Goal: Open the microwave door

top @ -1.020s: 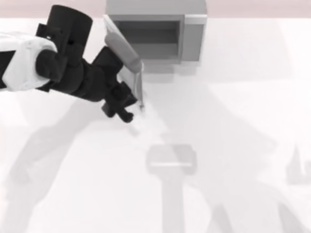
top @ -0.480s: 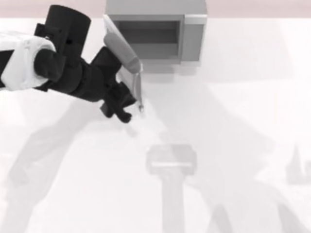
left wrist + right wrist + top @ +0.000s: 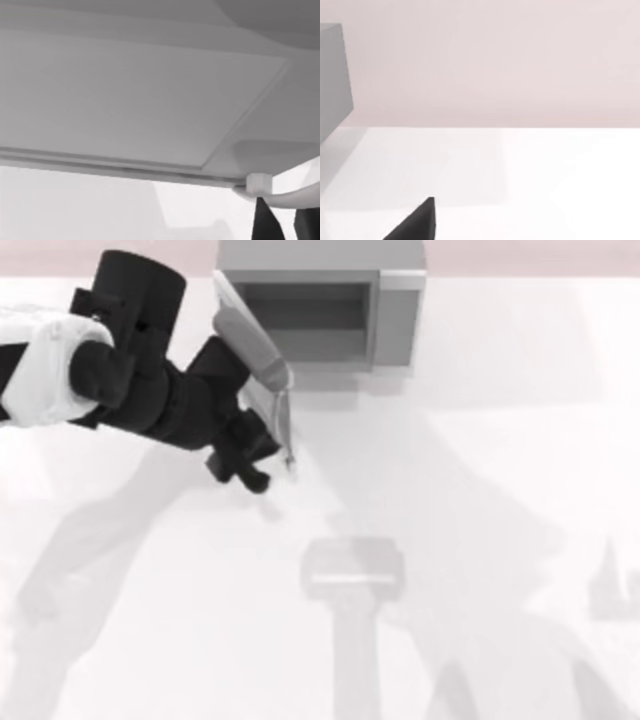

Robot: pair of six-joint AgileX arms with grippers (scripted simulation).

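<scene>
Top view: the microwave door (image 3: 252,348) stands swung wide open at the microwave's (image 3: 330,300) left side. The left gripper (image 3: 268,468) sits at its handle (image 3: 288,430); its finger spread cannot be told.

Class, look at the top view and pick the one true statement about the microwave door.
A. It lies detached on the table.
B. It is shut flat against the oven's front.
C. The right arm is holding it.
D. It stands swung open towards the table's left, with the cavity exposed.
D: the microwave door angles out from the oven's left edge, the dark cavity shows, and the left gripper is at its handle end.
</scene>
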